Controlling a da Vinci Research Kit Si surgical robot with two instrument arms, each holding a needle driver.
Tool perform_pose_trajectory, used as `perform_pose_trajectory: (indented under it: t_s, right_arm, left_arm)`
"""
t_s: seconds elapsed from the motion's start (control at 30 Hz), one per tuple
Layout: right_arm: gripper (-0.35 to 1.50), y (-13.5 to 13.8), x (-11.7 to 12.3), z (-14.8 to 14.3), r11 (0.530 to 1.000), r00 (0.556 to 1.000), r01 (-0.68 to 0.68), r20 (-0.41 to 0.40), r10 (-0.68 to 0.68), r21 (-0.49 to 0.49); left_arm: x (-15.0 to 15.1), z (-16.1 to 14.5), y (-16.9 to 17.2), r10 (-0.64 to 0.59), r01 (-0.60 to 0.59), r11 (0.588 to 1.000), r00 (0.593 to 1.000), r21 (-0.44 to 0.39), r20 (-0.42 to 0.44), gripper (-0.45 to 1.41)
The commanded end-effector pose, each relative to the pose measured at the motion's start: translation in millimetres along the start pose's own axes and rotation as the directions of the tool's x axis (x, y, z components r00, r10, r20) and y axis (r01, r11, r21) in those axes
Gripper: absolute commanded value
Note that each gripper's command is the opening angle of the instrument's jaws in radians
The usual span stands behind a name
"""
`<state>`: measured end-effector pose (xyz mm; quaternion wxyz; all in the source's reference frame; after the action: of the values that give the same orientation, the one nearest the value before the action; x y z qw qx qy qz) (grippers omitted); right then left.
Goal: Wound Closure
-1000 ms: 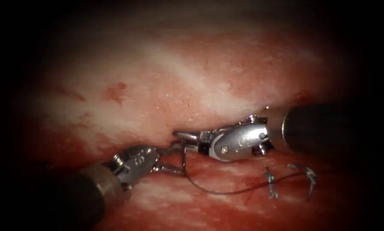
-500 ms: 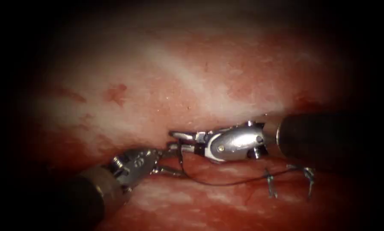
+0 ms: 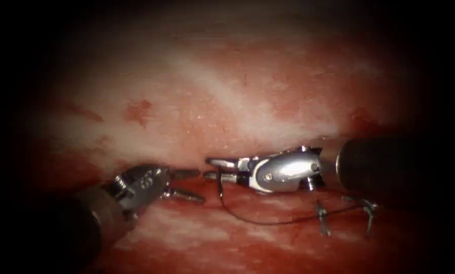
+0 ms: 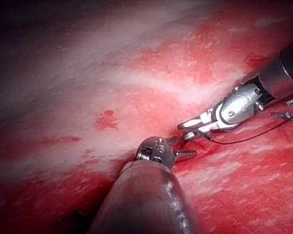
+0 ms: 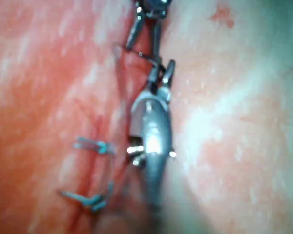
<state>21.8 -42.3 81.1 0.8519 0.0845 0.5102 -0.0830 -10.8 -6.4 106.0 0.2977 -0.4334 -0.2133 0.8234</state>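
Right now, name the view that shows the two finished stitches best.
The endoscope view: both finished stitches stand side by side below the right tool, cut ends upright, with the thread running to them. The right wrist view shows them blurred beside that tool's shaft. The left wrist view catches them partly, at its edge.

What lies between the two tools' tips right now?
Only a bare gap over the red tissue, in the endoscope view, separates left tool from right tool.

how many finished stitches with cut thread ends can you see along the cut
2. Both sit to the right of the tools' tips, below the right tool's shaft: one knot nearer the tips, the other knot farther right. More may be hidden under the shaft.
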Motion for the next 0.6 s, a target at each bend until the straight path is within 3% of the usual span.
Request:
perform_pose_trajectory:
  t_s: [0.03,0.33,0.43,0.6]
  right_arm:
    - [-0.35,-0.1,-0.1,0.9,1.0,1.0,0.008,-0.004,-0.008,0.001]
    - [-0.35,-0.4,-0.3,0.9,1.0,1.0,0.03,0.003,-0.03,0.007]
    - [-0.35,-1.2,-1.0,1.4,0.998,0.999,0.046,0.021,-0.047,0.045]
    - [-0.35,-3.8,-3.0,2.5,0.993,0.997,-0.052,0.057,0.046,0.108]
  left_arm:
    - [-0.3,1.0,-0.1,-0.002,0.002,1.0,1.0,-0.002,-0.001,0.19]
    - [-0.1,1.0,0.4,-0.006,0.006,1.0,1.0,0.002,-0.001,0.19]
    - [-0.1,1.4,0.6,-0.006,0.006,1.0,1.0,0.006,-0.001,0.19]
    - [-0.3,1.7,0.6,-0.005,0.005,1.0,1.0,0.009,-0.002,0.19]
